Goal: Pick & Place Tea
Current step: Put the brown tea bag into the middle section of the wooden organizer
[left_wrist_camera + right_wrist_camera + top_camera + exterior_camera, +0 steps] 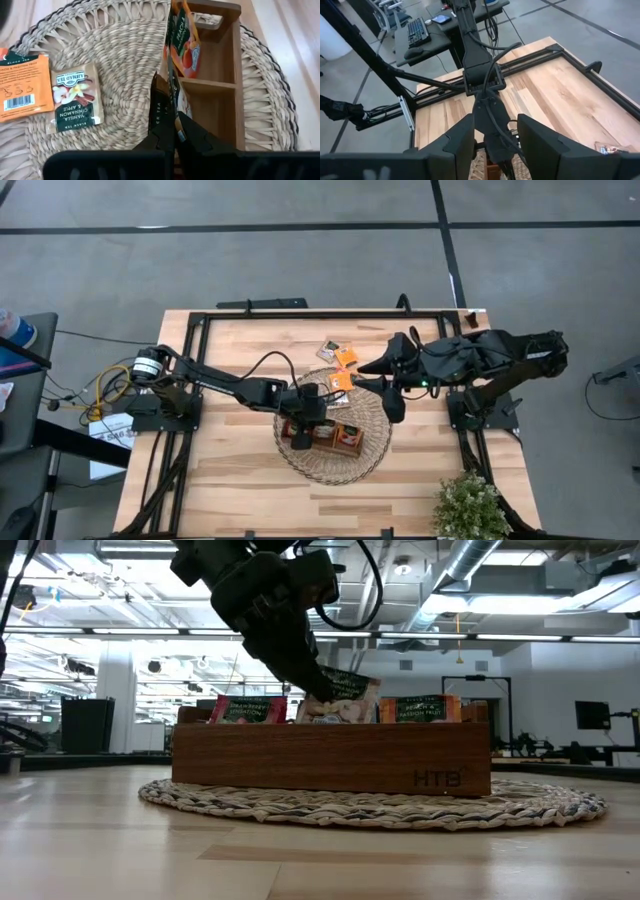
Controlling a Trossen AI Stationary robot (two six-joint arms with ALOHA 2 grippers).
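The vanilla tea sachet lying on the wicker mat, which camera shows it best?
The left wrist view: the vanilla sachet lies flat, label readable. From above it is only a small patch; the low view and right wrist view don't show it.

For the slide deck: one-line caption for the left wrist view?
Left claw, shut on a tea sachet, holds it edge-on above the wooden tray on the wicker mat.

The pale striped wooden bench (230, 470) carries a round woven straw-coloured wicker mat (115, 65) and a brown three-compartment wooden tray (330, 757). Beside the black left gripper (172, 131) lie an orange tea sachet with a white barcode patch (24, 89) and a tan tea sachet with a dark green label (76, 97). Ahead of it stands a peach-printed orange tea sachet (184, 47).
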